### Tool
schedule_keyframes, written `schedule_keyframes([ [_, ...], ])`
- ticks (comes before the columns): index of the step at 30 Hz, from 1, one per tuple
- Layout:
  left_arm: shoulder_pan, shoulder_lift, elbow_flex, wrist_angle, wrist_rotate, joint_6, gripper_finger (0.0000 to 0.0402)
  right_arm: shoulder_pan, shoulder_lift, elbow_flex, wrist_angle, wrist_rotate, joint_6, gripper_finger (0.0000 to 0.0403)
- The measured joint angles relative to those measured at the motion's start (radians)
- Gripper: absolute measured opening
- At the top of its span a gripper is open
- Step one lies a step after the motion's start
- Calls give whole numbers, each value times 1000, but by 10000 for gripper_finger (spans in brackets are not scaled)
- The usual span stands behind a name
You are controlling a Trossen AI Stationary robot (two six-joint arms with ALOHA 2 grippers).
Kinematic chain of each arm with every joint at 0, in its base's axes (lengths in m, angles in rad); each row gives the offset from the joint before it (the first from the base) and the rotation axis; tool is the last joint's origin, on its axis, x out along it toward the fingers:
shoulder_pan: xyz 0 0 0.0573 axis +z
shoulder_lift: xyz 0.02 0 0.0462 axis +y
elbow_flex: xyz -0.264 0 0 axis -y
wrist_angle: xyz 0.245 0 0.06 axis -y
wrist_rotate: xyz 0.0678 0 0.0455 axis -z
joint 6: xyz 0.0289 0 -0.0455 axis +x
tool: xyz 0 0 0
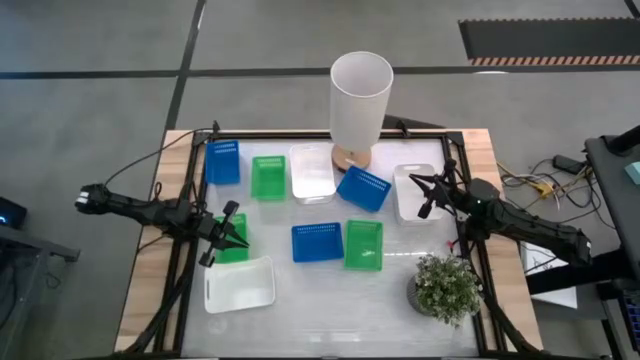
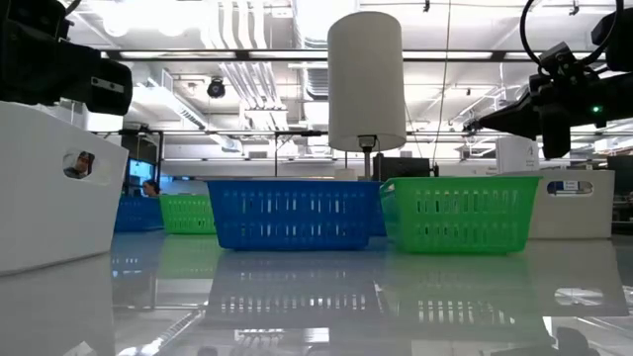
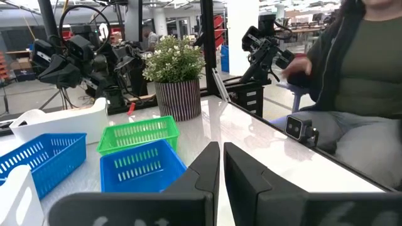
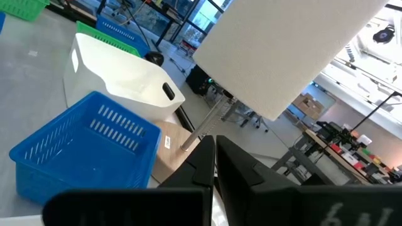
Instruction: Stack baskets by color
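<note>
Several small baskets lie on the glossy table top (image 1: 300,320). Along the far side stand a blue one (image 1: 222,162), a green one (image 1: 268,177), a white one (image 1: 311,172), a tilted blue one (image 1: 364,188) and a white one (image 1: 416,192). In the middle a blue basket (image 1: 317,241) and a green basket (image 1: 363,243) stand side by side, both also in the low view (image 2: 294,213) (image 2: 462,211). A white basket (image 1: 240,284) lies near left. My left gripper (image 1: 242,240) (image 3: 221,147) hovers shut over another green basket (image 1: 232,250). My right gripper (image 1: 418,181) (image 4: 215,141) hovers shut at the right white basket.
A tall white cylinder (image 1: 360,95) on a wooden foot stands at the far middle. A potted plant (image 1: 447,285) stands at the near right. A person (image 3: 364,75) sits beyond the table's near edge. Cables (image 1: 530,185) lie right of the table.
</note>
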Motion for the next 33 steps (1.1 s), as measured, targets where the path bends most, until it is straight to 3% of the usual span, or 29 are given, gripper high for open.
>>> schedule_keyframes([
  [13,0,0,0,7,-1,25,6,0,0,0,1,0,-3,9],
  [21,0,0,0,171,-4,66,6,0,1,0,77,3,-116,9],
  [33,0,0,0,391,-4,70,6,0,2,0,81,-1,-38,9],
])
